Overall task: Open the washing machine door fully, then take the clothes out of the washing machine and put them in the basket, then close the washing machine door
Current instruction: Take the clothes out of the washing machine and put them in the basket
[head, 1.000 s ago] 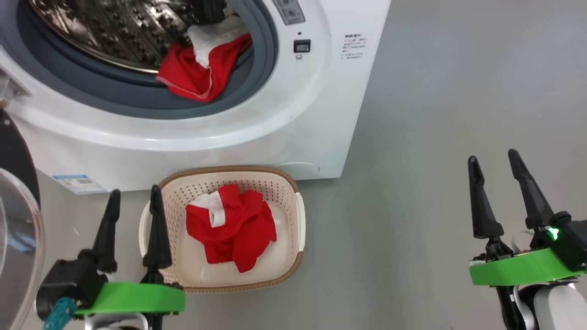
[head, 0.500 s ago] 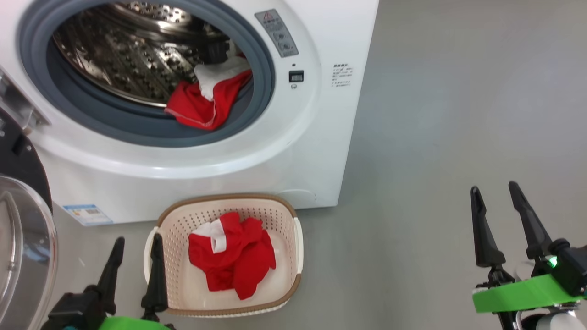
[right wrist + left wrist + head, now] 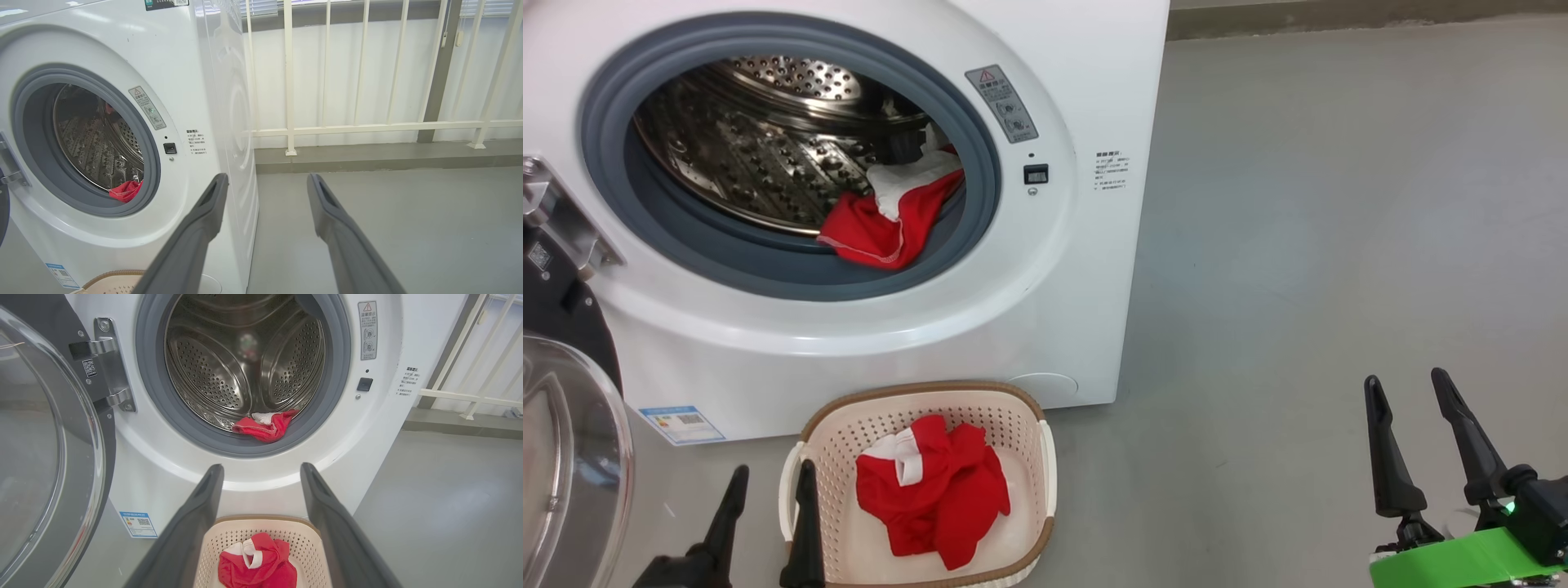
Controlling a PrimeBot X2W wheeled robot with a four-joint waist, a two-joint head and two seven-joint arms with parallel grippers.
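Left hand (image 3: pixel 774 467), right hand (image 3: pixel 1405 376) both wide, empty; reach over the grey seal (image 3: pixel 768 278), pinch the red garment (image 3: pixel 882 233) mid-bunch.

The washing machine door (image 3: pixel 568 457) is partly cropped

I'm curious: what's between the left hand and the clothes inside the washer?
The basket with a red garment, then the washer's white front; left wrist view shows it.
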